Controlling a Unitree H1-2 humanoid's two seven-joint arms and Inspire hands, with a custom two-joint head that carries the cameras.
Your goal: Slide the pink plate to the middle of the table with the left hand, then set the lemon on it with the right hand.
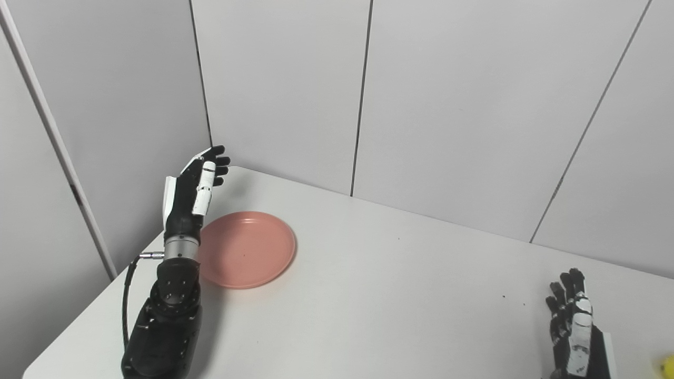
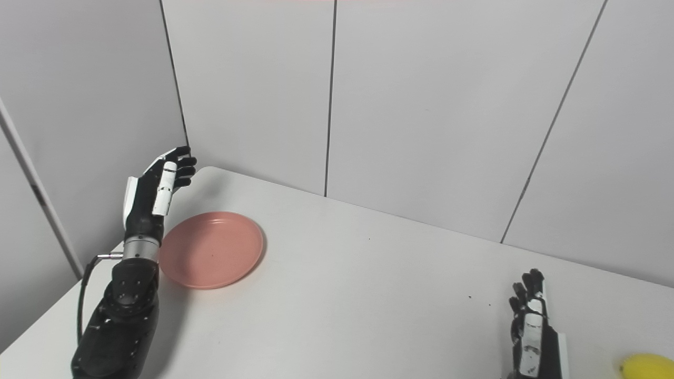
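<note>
Beside pink plate (image 1: 245, 249), left hand (image 1: 194, 189) raised, fingers apart, empty

Pink plate (image 2: 210, 249) beside open left hand (image 2: 155, 189); lemon (image 2: 647, 367) near right hand (image 2: 532, 326).

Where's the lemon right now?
The lemon sits on the table at the bottom right corner of the right eye view, just right of the right hand, far across from the pink plate.

My pink plate (image 2: 210, 248), round, shallow and empty, lies flat near the worktop's (image 2: 358, 305) far left corner. My yellow lemon (image 2: 648, 367) rests at the near right edge, partly cut off.
</note>
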